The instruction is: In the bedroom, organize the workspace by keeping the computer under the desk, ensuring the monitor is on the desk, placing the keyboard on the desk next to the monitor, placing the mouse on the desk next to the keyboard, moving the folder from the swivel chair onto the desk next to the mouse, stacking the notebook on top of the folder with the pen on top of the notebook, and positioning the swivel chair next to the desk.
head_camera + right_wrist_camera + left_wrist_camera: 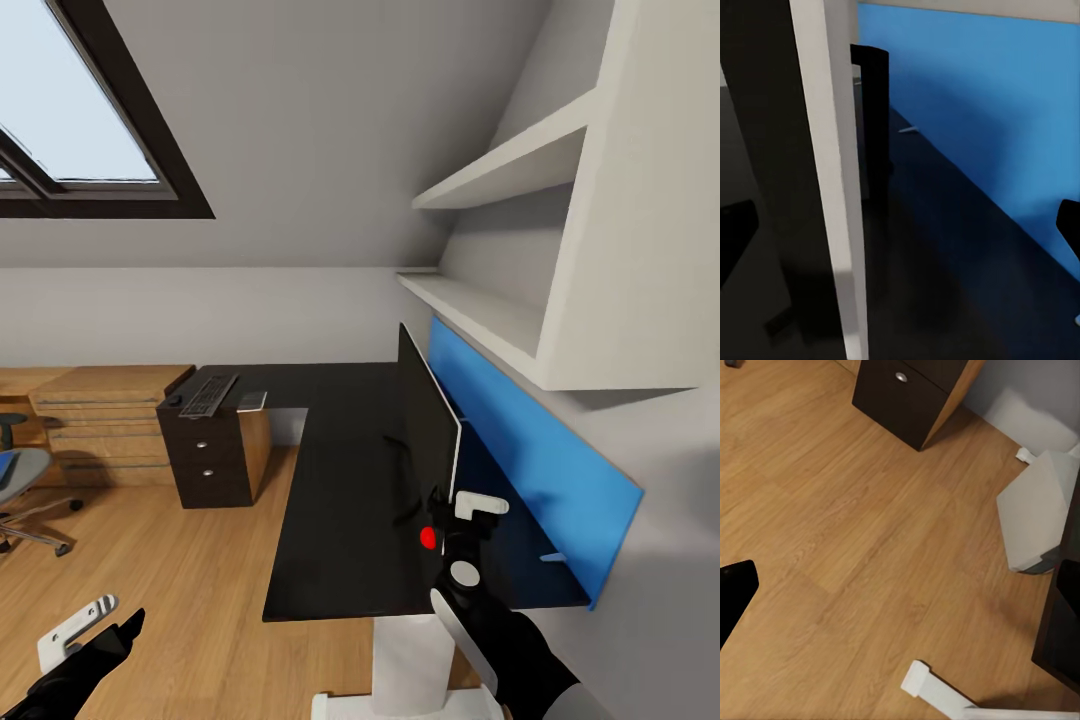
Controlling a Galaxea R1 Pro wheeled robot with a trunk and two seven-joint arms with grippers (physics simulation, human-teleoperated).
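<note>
The black monitor (pixel 425 425) stands edge-on on the glossy black desk (pixel 340 480), its red dot (pixel 428 537) at the near lower corner. My right gripper (pixel 455 505) is open at that corner. In the right wrist view the monitor's pale edge (pixel 832 187) runs between its spread fingers (pixel 736 232). On the desk's far wing lie the keyboard (pixel 208 395), the mouse (pixel 174 400) and a thin pale notebook (pixel 252 401). At far left the swivel chair (pixel 25 470) carries the blue folder (pixel 6 466). My left gripper (pixel 100 620) hangs open, empty, over the floor. A pale grey box, apparently the computer (pixel 1035 517), stands at the desk's edge.
A black drawer unit (pixel 205 460) with round knobs stands under the desk's far wing, with a light wooden drawer chest (pixel 110 420) beside it. The blue back panel (pixel 530 450) and white wall shelves (pixel 500 165) line the right side. White desk feet (pixel 934 690) rest on the wood floor.
</note>
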